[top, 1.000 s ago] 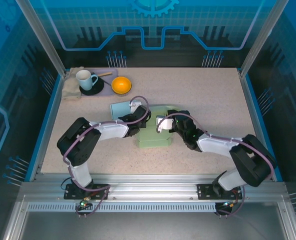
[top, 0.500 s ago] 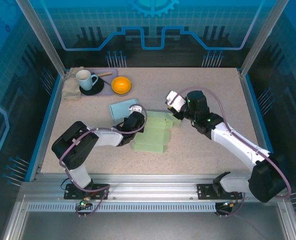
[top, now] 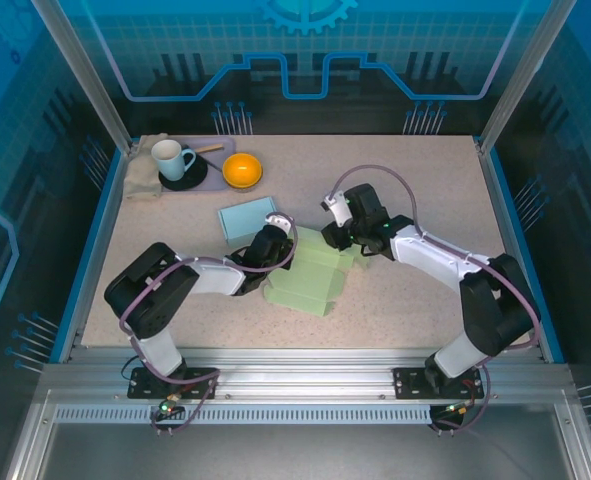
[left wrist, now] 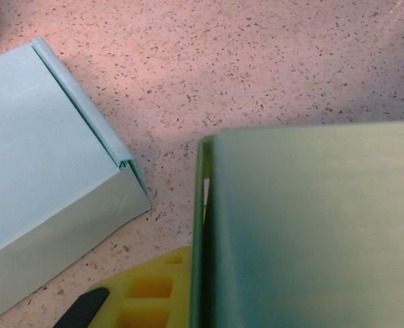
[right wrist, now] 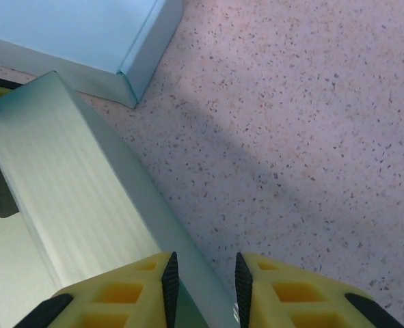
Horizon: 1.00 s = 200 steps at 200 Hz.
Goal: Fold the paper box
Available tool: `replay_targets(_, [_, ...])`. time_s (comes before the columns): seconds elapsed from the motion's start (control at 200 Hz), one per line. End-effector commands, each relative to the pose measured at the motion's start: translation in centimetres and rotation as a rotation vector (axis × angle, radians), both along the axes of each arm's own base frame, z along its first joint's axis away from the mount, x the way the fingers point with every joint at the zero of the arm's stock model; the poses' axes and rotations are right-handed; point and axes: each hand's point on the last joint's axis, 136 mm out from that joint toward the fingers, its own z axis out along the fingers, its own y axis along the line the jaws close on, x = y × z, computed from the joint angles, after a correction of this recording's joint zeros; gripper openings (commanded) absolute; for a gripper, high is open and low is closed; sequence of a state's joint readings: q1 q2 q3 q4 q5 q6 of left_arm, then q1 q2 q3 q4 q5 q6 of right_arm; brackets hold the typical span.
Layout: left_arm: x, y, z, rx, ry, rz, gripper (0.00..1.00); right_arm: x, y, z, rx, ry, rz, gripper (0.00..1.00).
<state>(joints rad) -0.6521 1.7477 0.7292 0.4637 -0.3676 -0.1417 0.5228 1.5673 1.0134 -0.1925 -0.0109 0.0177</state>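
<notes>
At the middle of the bench (top: 425, 190) the green paper box (top: 310, 282) looks about half-folded, walls up and flaps left to close, the left gripper (top: 278, 258) pinching its 9 o'clock wall, the right gripper (top: 334, 243) part open and empty above its 1 o'clock wall.

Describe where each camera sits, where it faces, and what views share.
Top external: fixed above and behind the bases, looking down on the table; both arms show, at the green paper box.
Left wrist: on the left arm, facing down at the box wall; one of the left fingers shows.
Right wrist: on the right arm, facing down; both right fingers show, apart and empty.
Shared: all three see the blue box.
</notes>
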Motion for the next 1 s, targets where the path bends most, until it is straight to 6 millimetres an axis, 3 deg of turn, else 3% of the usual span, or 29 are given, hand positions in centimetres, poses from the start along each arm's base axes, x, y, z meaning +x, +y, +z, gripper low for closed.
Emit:
replay_targets(0.0, [-1.8,-0.1,-3.0,0.054,0.097,-0.056,0.12,-1.0,-0.1,-1.7,0.012,0.083,-0.016,0.31])
replay_targets(0.375, [-2.0,-0.3,-3.4,0.069,0.13,-0.082,0.27,-1.5,-0.8,-4.0,-0.012,0.133,-0.029,0.3])
replay_targets(0.545, [-1.9,0.8,-2.6,0.045,0.118,-0.055,0.33,-1.6,-0.9,-4.0,-0.021,0.13,-0.023,0.3])
replay_targets(0.805, [-0.5,2.6,-1.5,-0.002,0.097,0.0,0.33,-2.0,-0.8,-3.9,-0.016,0.124,-0.003,0.29])
replay_targets(0.995, [-1.4,1.5,0.0,-0.082,0.08,-0.084,0.36,-2.0,-0.9,-4.0,-0.022,0.124,-0.006,0.3])
